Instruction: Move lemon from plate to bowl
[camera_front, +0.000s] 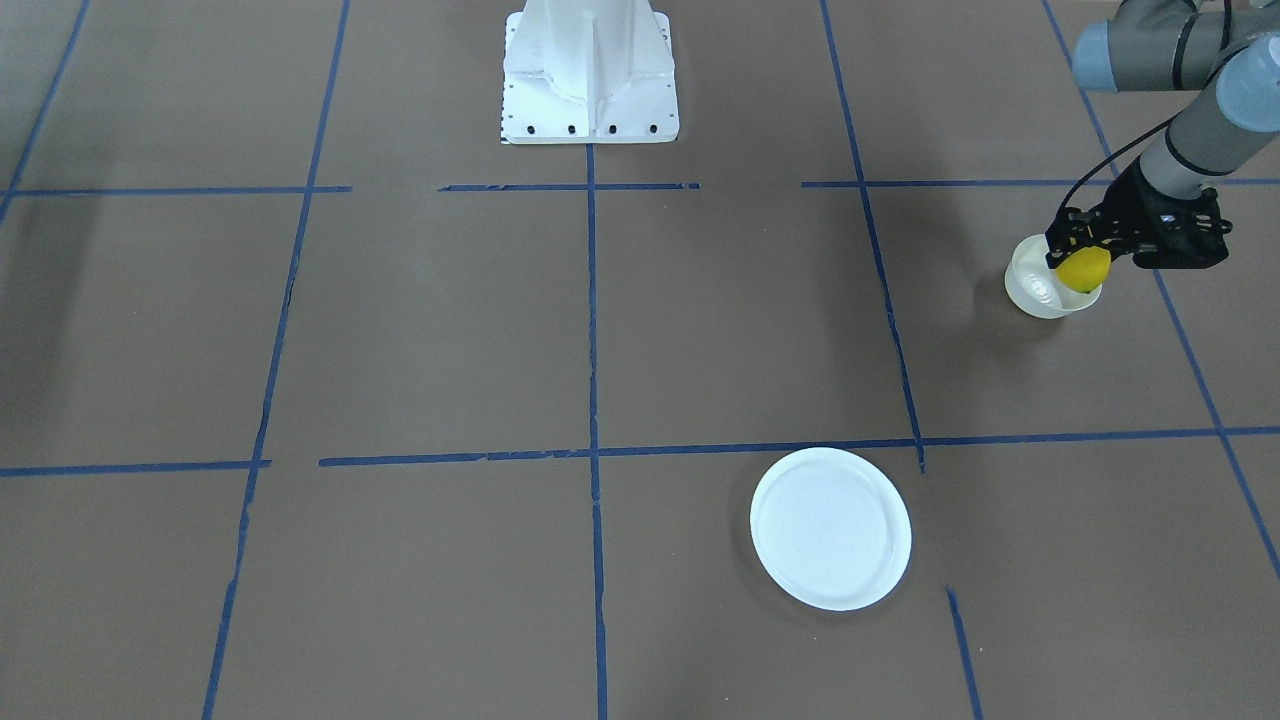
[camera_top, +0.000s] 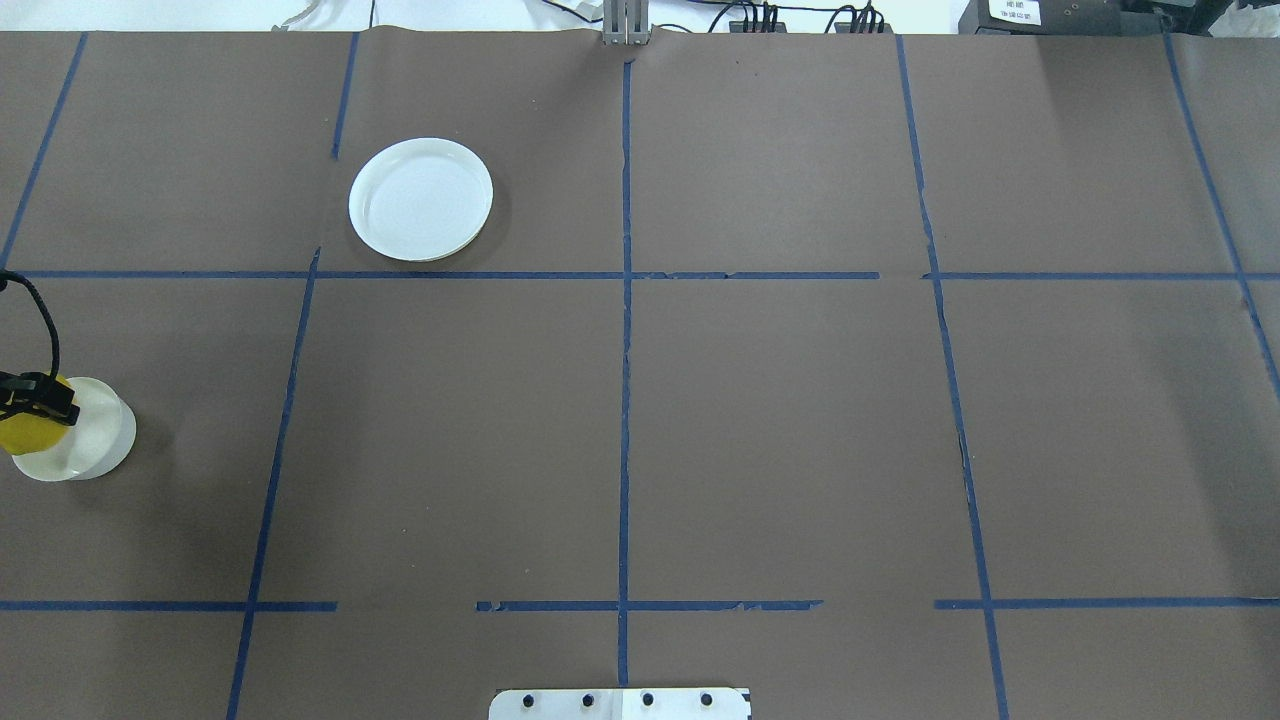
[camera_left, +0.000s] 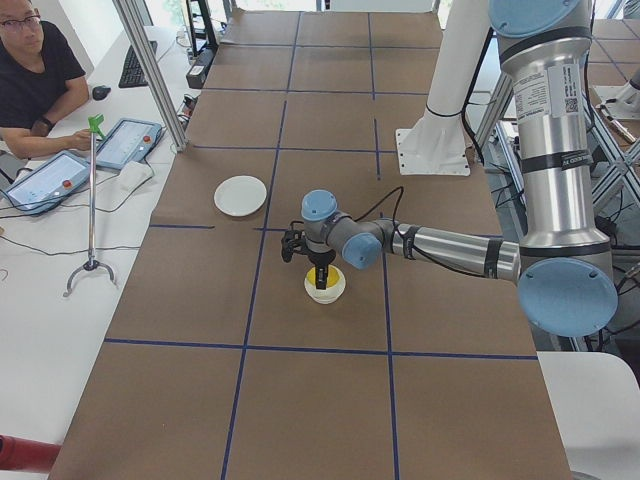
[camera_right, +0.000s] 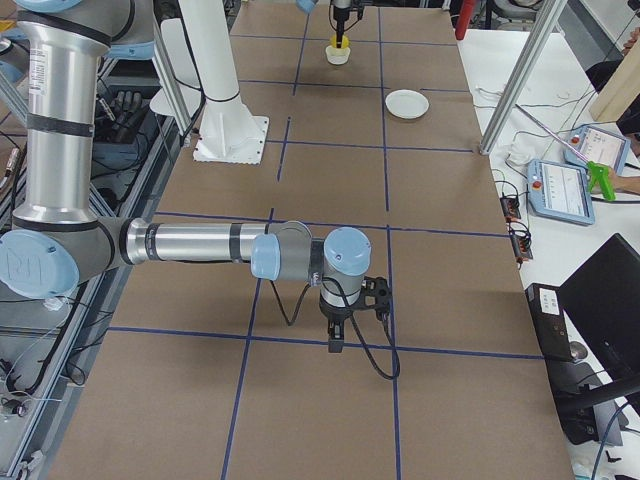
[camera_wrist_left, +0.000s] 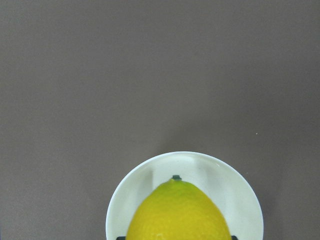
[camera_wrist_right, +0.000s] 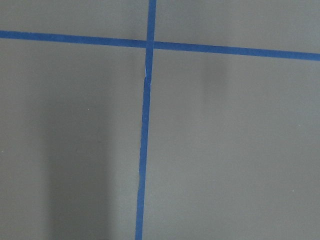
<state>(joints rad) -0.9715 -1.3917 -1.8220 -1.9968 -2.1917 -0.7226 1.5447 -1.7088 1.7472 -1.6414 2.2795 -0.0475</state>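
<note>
My left gripper (camera_front: 1082, 262) is shut on the lemon (camera_front: 1084, 271), a bright yellow oval, and holds it just above the small deep off-white bowl (camera_front: 1033, 288) at the table's left end. In the overhead view the lemon (camera_top: 22, 432) hangs over the bowl's (camera_top: 98, 440) left part. In the left wrist view the lemon (camera_wrist_left: 177, 212) hides the bowl's (camera_wrist_left: 242, 200) middle. The flat white plate (camera_front: 830, 527) lies empty, far from the bowl. My right gripper (camera_right: 335, 342) shows only in the right side view, well above the paper; I cannot tell if it is open.
Brown paper with blue tape lines (camera_front: 592, 320) covers the table. The white robot base (camera_front: 590, 70) stands at the near edge. A person (camera_left: 35, 85) sits by tablets beyond the far side, next to a metal stand (camera_left: 92, 200).
</note>
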